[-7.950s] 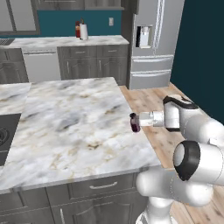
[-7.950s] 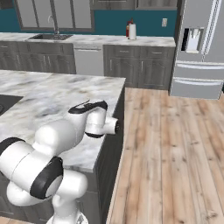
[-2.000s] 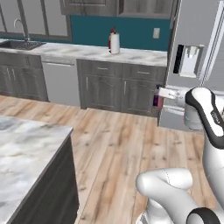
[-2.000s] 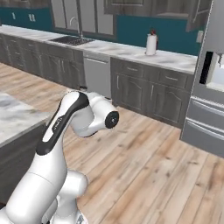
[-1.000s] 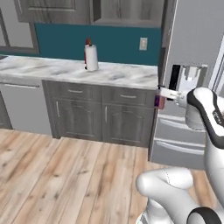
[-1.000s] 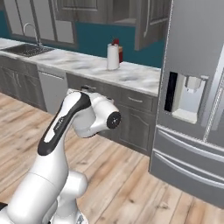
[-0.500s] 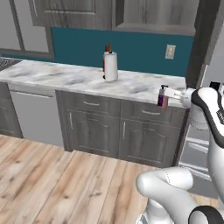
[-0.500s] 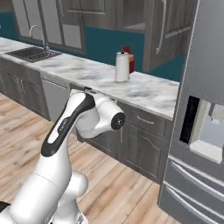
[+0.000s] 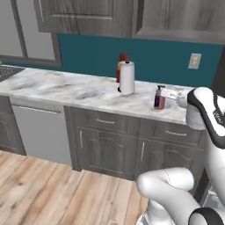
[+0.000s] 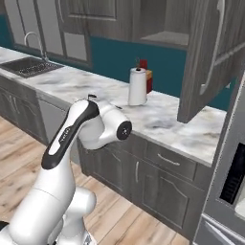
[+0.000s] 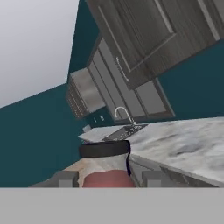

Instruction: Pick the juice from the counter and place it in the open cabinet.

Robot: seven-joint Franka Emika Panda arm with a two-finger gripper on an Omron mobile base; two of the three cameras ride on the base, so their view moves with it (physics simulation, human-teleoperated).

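The juice (image 9: 158, 102), a small dark purple bottle with a reddish upper part and dark cap, hangs in the air in front of the wall counter's edge. My gripper (image 9: 161, 95) is shut on it from the right. In the hand view the juice's dark cap (image 11: 105, 148) and red shoulder sit between my fingertips (image 11: 65, 178). The open cabinet (image 10: 165, 21) is up on the wall, its flat grey shelf (image 10: 168, 38) showing, above and to the right of the paper towel roll. The island counter is out of view.
A long marble counter (image 9: 74, 88) runs along the teal wall, carrying a paper towel roll (image 9: 127, 78) with a red knife block (image 9: 122, 59) behind it. The cabinet's open door (image 10: 210, 57) juts out. A sink (image 10: 28, 66) lies left, a fridge (image 10: 229, 191) right.
The whole picture has shifted as the base drove: the wall counter and paper towel roll are nearer and more central. The juice stays held in my gripper higher than at first.
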